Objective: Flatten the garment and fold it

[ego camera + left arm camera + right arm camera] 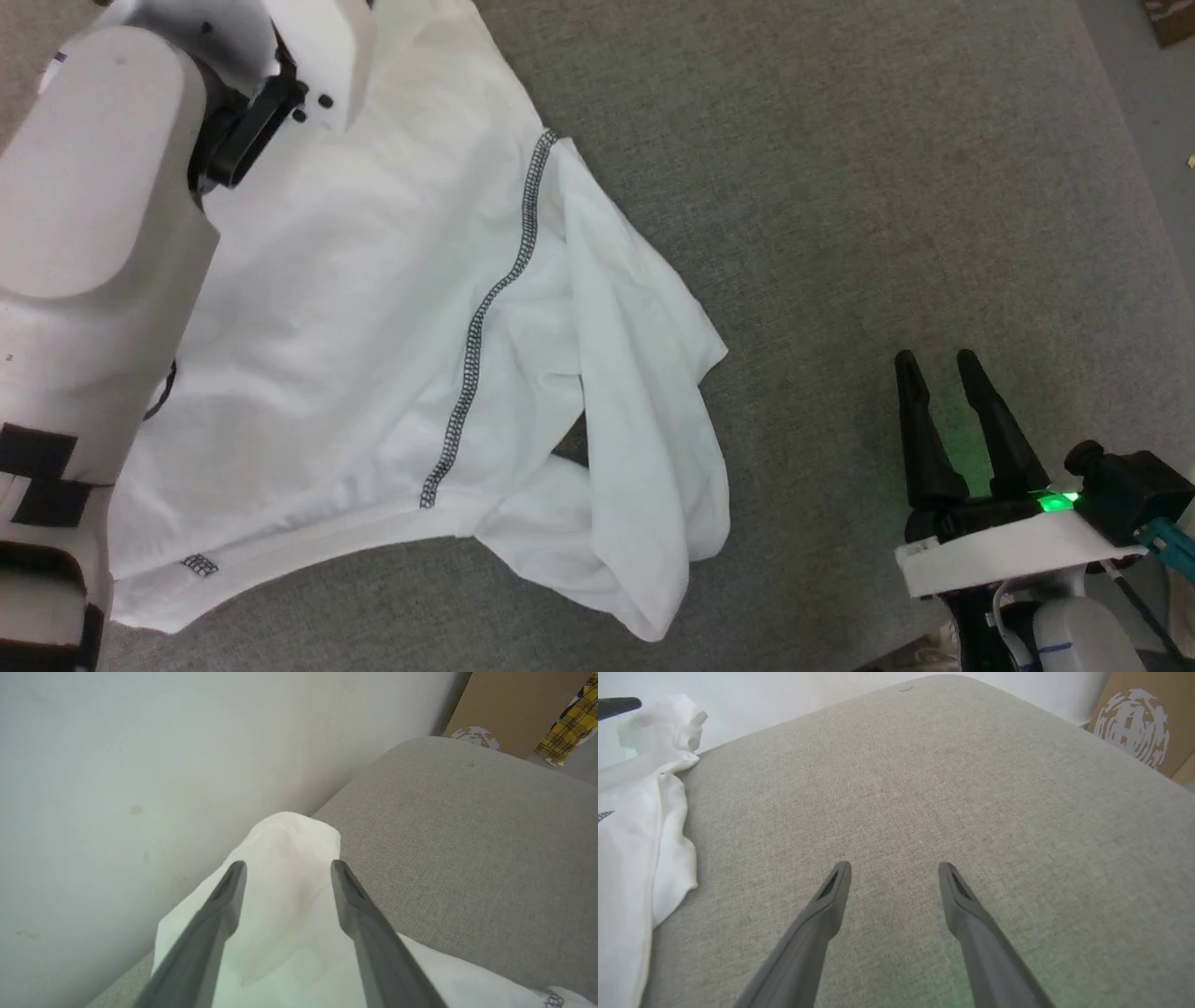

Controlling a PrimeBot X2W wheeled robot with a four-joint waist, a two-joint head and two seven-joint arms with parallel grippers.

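Observation:
The garment (373, 308), a white shirt with dark zigzag seams, lies partly spread on the grey cushion (840, 187), and one sleeve is bunched and folded over at its right side. My pale left forearm (84, 187) covers its left part. In the left wrist view my left gripper (288, 865) stands open just above a rumpled end of the garment (294, 830) beside the wall, its fingers apart with nothing pinched. My right gripper (938, 369) is open over bare cushion, well to the right of the garment (640, 826). Its fingers (831, 896) hold nothing.
A pale wall (140, 765) runs along the cushion's far edge. A cardboard box (1143, 723) stands past the cushion's rounded corner, with a yellow plaid cloth (570, 723) beside it. Floor (1148, 140) shows beyond the cushion's right edge.

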